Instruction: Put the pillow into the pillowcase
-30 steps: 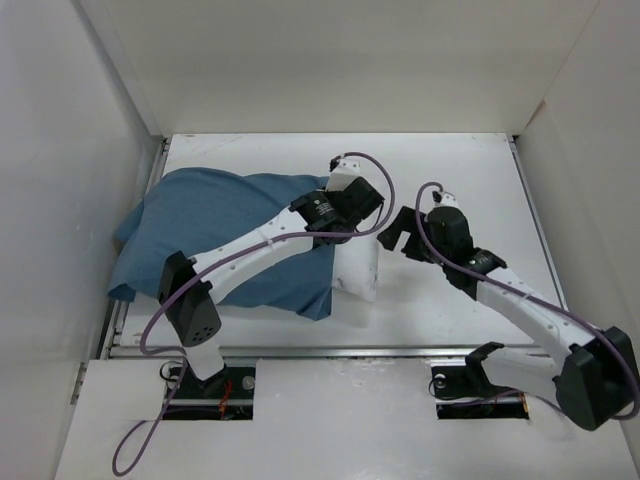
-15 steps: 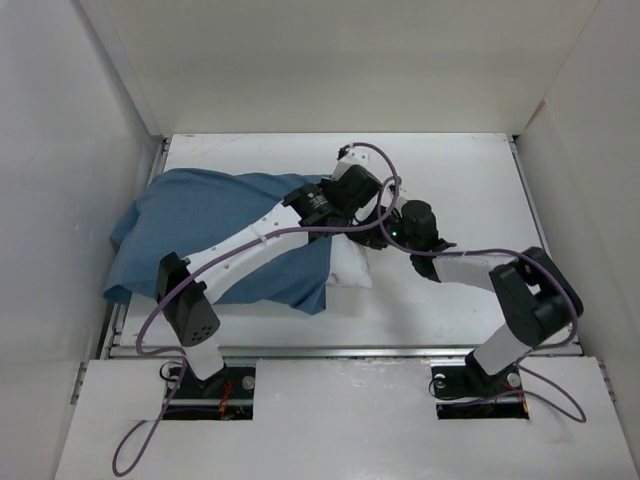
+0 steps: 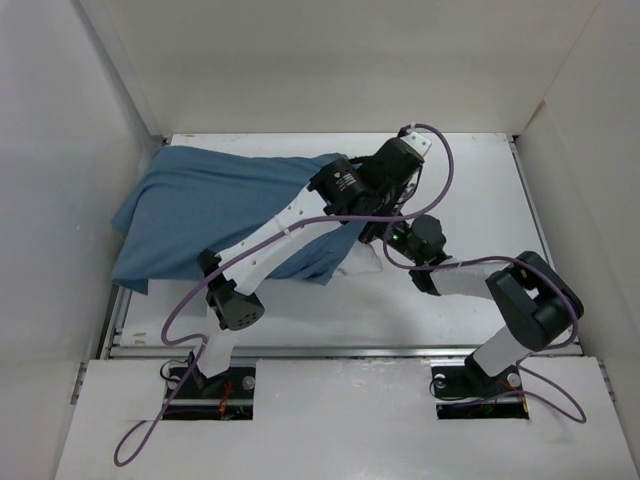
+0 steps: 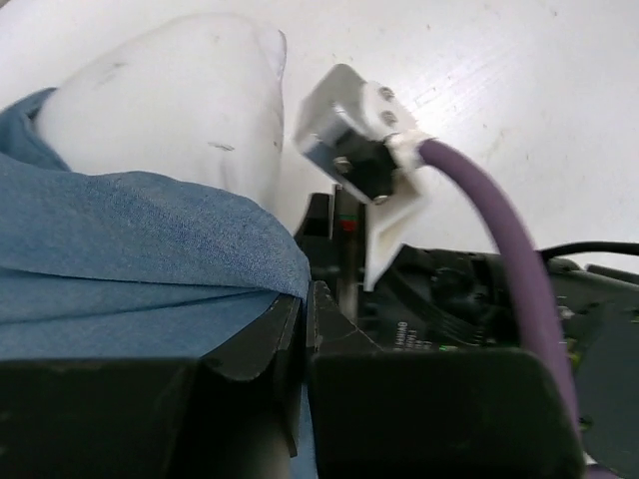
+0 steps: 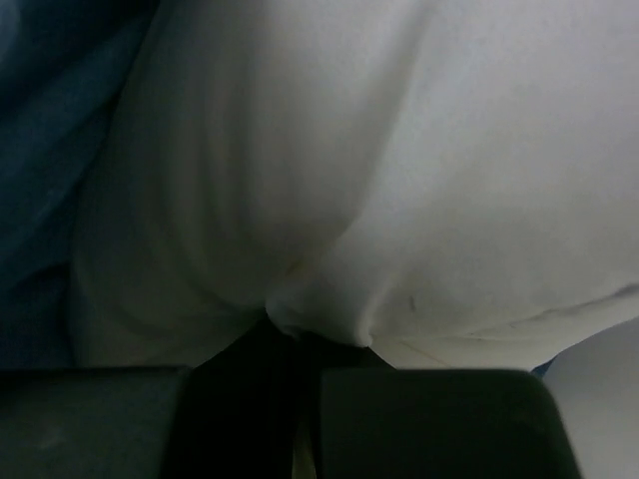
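Note:
The blue pillowcase (image 3: 210, 215) lies on the left half of the table, wrinkled, with the white pillow (image 3: 352, 258) mostly inside it. Only the pillow's right end pokes out of the opening. My left gripper (image 4: 305, 304) is shut on the pillowcase's open edge (image 4: 150, 249), holding it up above the pillow (image 4: 180, 100). My right gripper (image 5: 310, 339) is shut on a pinch of the pillow's exposed end (image 5: 359, 150), with the pillowcase (image 5: 40, 150) dark at its left. The two wrists sit close together near the table's middle.
White walls (image 3: 90, 150) close in the table on the left, back and right. The pillowcase reaches the left wall. The right arm's elbow (image 3: 530, 300) stands over the table's right front. Purple cables (image 3: 435, 150) loop around both wrists. A metal rail (image 3: 330, 350) runs along the front edge.
The right gripper moved in from the right and shut on the pillow's end. The left gripper pulled the pillowcase edge right and toward the back, so less of the pillow shows.

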